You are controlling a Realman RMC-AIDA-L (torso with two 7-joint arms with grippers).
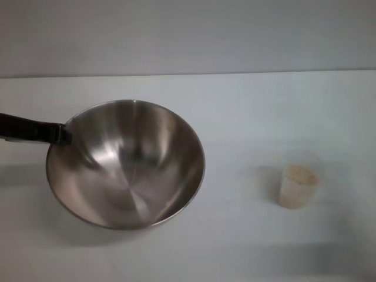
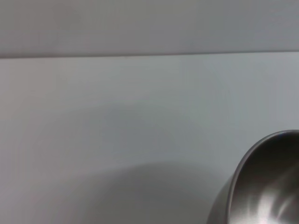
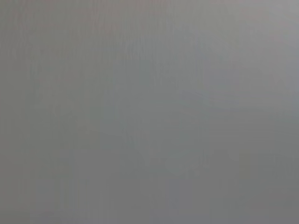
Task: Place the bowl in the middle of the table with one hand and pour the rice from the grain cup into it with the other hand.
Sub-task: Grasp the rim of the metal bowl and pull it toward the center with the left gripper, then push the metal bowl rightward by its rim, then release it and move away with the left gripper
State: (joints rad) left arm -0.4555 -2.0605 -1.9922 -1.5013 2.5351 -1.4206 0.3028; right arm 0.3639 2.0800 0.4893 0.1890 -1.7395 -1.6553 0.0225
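The steel bowl is left of the table's middle in the head view, tilted, with its left rim raised. My left gripper comes in from the left edge and is shut on the bowl's left rim. The bowl's rim also shows in the left wrist view. The grain cup stands upright at the right, about half full of pale rice. The white table lies under both. My right gripper is out of view; the right wrist view shows only plain grey.
The table's far edge meets a grey wall behind. A bare stretch of table lies between the bowl and the cup.
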